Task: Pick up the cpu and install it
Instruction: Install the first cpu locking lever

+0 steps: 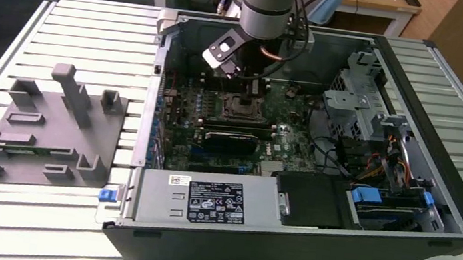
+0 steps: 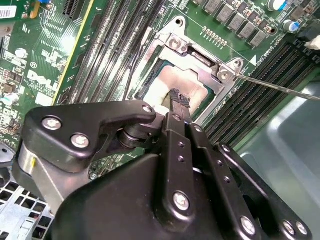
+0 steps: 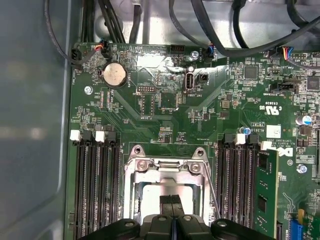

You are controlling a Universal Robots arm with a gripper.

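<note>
In both wrist views the cpu (image 2: 195, 82) (image 3: 150, 202) shows as a pale, shiny square lying flat inside the metal socket frame (image 2: 172, 42) (image 3: 165, 165) on the green motherboard. My gripper (image 2: 180, 97) (image 3: 171, 201) is shut, its two black fingertips pressed together with nothing between them, right over the middle of the cpu. Whether the tips touch the cpu I cannot tell. A thin metal lever (image 2: 270, 86) (image 3: 211, 187) runs beside the socket. In the exterior view my gripper (image 1: 249, 90) reaches down into the open computer case, just above the socket (image 1: 239, 109).
Memory slots (image 3: 95, 190) flank the socket, with a green memory stick (image 3: 264, 190) in one. The case holds a power supply (image 1: 204, 200), a drive cage (image 1: 361, 100) and cables (image 1: 336, 150). A grey plastic tray (image 1: 44, 125) lies at the exterior view's left.
</note>
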